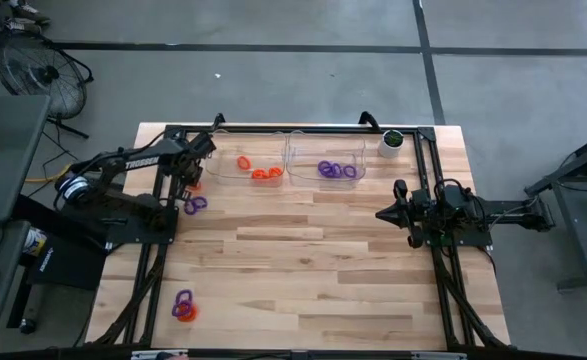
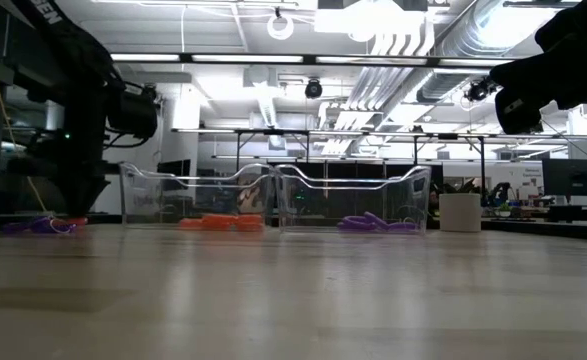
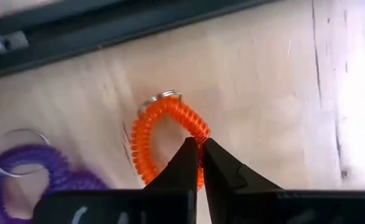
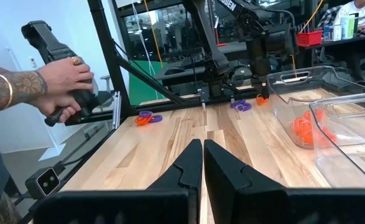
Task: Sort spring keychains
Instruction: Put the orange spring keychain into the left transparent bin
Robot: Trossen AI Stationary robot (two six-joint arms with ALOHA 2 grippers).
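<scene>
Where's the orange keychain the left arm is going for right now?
In the high view the orange keychain lies on the table's far left, beside a purple keychain, near the left bin. The left end effector is shut on it.

L claw [image 1: 192,186] on orange keychain [image 1: 195,187]

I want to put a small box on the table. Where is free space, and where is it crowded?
Free: the wide wood between the arms, below the two clear bins. Crowded: the far left, where the left pincer grips an orange keychain beside purple ones. One pair lies near the front left.
</scene>
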